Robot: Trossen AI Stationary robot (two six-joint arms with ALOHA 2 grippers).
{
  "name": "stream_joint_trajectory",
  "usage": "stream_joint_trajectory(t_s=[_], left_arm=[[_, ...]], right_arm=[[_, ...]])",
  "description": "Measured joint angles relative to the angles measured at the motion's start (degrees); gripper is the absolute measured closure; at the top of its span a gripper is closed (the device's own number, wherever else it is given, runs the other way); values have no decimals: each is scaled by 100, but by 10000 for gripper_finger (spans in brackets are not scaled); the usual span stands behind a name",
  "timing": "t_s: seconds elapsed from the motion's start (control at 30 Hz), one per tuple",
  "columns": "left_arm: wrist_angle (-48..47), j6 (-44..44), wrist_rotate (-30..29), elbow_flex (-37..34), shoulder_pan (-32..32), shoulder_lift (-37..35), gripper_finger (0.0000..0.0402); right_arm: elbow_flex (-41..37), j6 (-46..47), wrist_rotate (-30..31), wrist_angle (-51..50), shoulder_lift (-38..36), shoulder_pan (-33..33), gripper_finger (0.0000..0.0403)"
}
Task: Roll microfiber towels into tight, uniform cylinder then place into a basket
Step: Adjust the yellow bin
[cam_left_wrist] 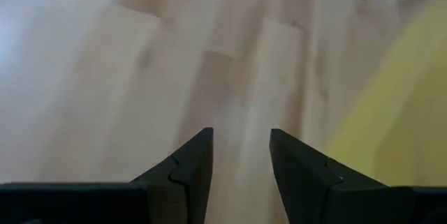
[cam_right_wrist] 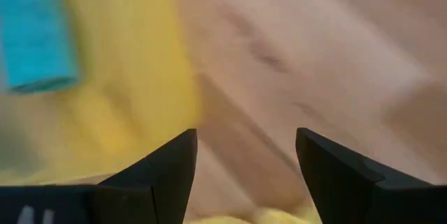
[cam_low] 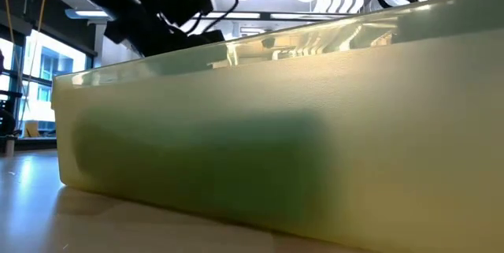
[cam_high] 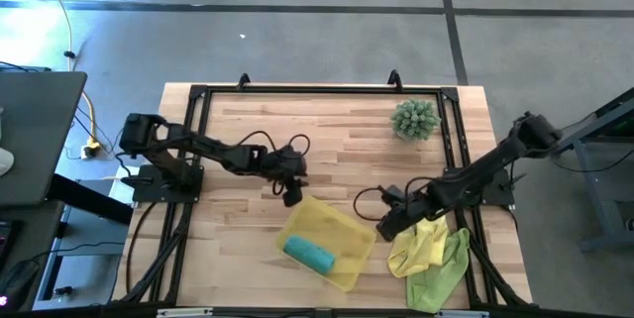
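Just beside right gripper (cam_high: 389, 227), on its outer side: yellow towel (cam_high: 421, 240) and lime towel (cam_high: 441, 270), crumpled together on counter (cam_high: 337, 150), unrolled. Right gripper spread wide, empty, hovering between heap and basket (cam_high: 349, 227). Teal towel (cam_high: 309, 254), rolled, lay inside basket. Left gripper (cam_high: 291, 195) parted, empty, over bare wood at basket's far corner. Judgement: towels light, limp, likely to slump and unroll; best pinched at free edge or corner, flattened before rolling.
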Motion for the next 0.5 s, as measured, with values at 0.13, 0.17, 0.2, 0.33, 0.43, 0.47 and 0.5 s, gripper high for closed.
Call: stream_joint_trajectory(t_s=[0.13, 0.17, 0.2, 0.33, 0.43, 0.47, 0.5], left_arm=[[-76, -4, 453, 2, -118, 50, 271], [-151, -8, 506, 2, -150, 35, 271], [-218, -13, 565, -2, -185, 19, 271], [-257, -206, 905, 0, -342, 10, 271], [-381, -410, 1230, 0, -516, 6, 271], [-435, -457, 1288, 0, -584, 6, 271], [-482, -490, 1297, 0, -655, 6, 271]], right_arm=[[-192, -258, -92, 865, 259, -21, 167], [-170, -360, -91, 914, 321, -21, 167], [-148, -445, -87, 917, 373, -23, 167], [-92, -729, -63, 920, 541, -25, 167], [-82, -840, -58, 812, 571, -62, 167], [-82, -872, -56, 789, 569, -82, 167], [-81, -918, -57, 788, 569, -108, 167]])
